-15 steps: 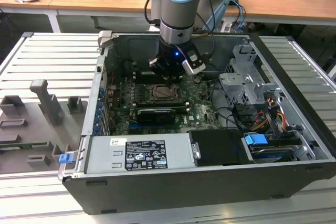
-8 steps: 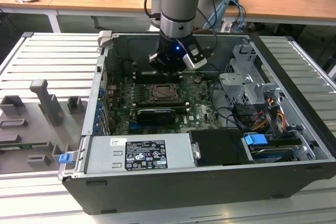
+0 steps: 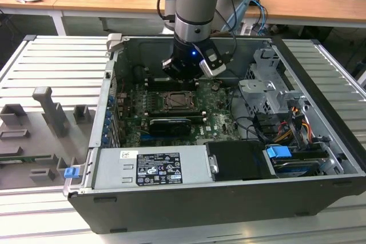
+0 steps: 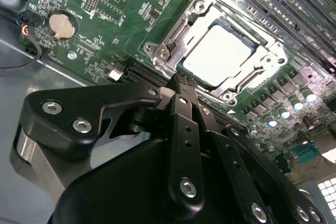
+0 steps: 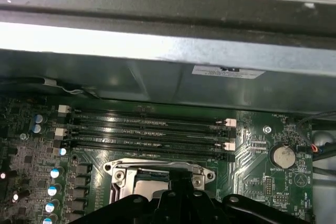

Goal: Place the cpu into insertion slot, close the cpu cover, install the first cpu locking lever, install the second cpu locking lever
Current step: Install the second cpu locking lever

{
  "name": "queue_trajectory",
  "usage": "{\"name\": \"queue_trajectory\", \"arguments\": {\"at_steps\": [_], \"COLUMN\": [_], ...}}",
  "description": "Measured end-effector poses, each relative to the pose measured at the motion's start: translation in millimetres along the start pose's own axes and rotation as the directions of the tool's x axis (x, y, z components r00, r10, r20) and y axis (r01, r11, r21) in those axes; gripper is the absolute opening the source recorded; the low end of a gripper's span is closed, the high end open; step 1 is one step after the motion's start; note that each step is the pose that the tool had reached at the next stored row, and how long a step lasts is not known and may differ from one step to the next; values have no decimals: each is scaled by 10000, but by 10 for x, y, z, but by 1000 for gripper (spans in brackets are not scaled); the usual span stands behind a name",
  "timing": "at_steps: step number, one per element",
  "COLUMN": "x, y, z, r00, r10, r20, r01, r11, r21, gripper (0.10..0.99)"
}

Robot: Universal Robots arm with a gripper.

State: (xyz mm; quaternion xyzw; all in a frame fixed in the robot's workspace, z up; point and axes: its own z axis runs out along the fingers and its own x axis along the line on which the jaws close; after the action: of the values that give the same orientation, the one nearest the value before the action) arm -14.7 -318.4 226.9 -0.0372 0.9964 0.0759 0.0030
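Black gripper [image 4: 181, 80] linkage nearest the lens in the second wrist view; fingers look pressed together into 1 narrow tip, pinching nothing, tip just beside the socket's near edge, likely so a slim point can work the latch hardware. Cpu [image 4: 216, 56] already seated in the insertion slot [image 4: 157, 53], pale face showing through the cut-out. Cpu cover [image 4: 265, 53] lies flat over it, framing the chip. Locking lever [image 4: 247, 80] runs along 1 side; whether latched, cannot tell. Memory slots [image 5: 147, 129] sit beyond.

You saw the flat square chip's pale metal face [image 4: 218, 56] shine smooth, its grey metal frame plate [image 4: 178, 32] gleamed, and the black plastic gripper [image 4: 181, 85] looked matt.
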Motion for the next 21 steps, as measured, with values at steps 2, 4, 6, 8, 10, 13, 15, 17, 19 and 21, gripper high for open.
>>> {"name": "queue_trajectory", "arguments": {"at_steps": [2,4,6,8,10,13,15,17,19,21], "x": [1,3,4,4,3,3,3,5,8,10], "y": [-21,-41,-49,-45,-41,-32,-38,-62,-99,-136], "z": [0,-2,-11,-40,-71,-135,-139,-142,-148,-151], "r00": [10000,10000,10000,10000,10000,10000,10000,10000,10000,10000], "r10": [0,1,1,1,1,0,-1,0,0,0], "r20": [0,0,-1,0,-1,0,0,0,0,0], "r01": [0,-1,-1,-1,-1,0,1,0,0,0], "r11": [10000,10000,10000,10000,10000,10000,10000,10000,10000,10000], "r21": [-1,-1,2,0,0,0,-2,-1,0,-1], "gripper": [106,106,106,106,106,106,106,106,106,106]}}
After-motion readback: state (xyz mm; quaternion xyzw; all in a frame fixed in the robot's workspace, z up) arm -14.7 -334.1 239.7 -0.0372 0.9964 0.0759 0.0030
